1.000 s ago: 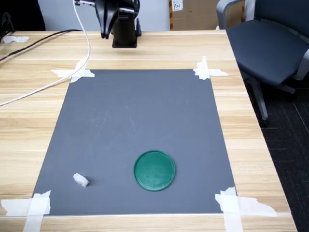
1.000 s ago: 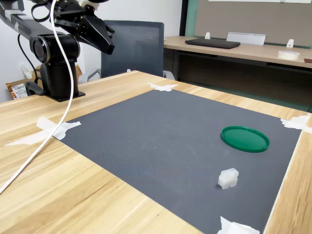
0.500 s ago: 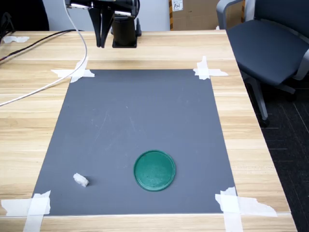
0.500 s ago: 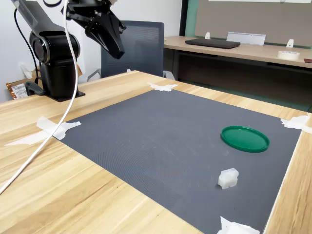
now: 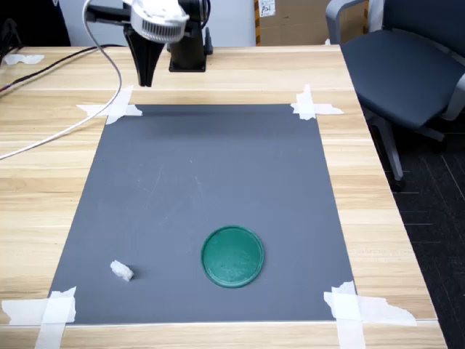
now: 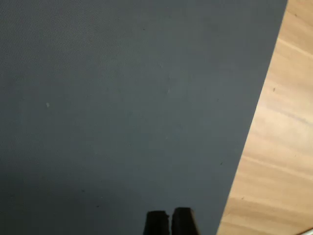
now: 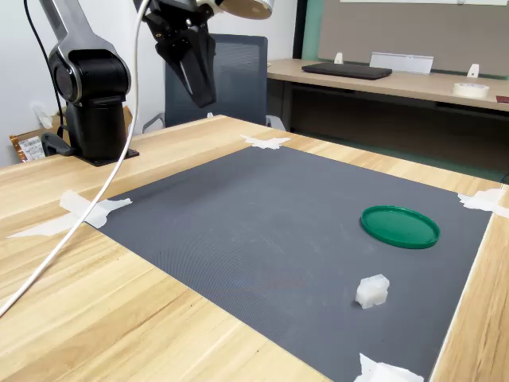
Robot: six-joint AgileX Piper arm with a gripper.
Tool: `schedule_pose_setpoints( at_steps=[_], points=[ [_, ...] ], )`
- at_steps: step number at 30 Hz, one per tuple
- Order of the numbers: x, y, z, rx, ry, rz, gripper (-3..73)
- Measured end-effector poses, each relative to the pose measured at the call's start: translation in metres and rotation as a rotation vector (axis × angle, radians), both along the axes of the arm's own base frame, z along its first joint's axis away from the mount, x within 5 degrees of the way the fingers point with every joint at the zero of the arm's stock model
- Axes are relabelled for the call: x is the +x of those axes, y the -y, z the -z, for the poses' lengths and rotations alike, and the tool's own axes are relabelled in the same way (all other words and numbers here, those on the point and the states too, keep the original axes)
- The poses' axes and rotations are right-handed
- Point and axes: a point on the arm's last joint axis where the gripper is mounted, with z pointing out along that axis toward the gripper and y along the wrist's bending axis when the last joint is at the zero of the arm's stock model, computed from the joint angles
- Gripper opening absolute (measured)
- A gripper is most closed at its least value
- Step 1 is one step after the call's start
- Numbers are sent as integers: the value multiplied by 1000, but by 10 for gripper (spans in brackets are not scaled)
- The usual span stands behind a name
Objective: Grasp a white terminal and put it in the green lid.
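We note the white terminal lying on the grey mat, near the mat's front-left corner in the first exterior view; its long axis runs slantwise there, from upper left to lower right. The green lid lies flat, rim up, to the terminal's right in that view, apart from it, with nothing inside. The pincer hangs tips-down above the table, by the mat's far-left corner, fingers nearly together, holding nothing.

White terminal apart from flat green lid.
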Motion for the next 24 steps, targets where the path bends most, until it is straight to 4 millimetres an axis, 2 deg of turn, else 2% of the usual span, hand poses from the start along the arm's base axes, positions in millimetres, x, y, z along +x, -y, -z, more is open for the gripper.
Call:
schedule_pose_setpoints(
  at_steps=[7,11,15,24],
  points=[
    [25,-1,2,-40,-62,-47,-13],
    [36,-2,4,-31,-80,-34,30],
    [46,-2,8,-13,-96,-11,114],
    [64,-1,25,13,-136,61,385]
  ],
)
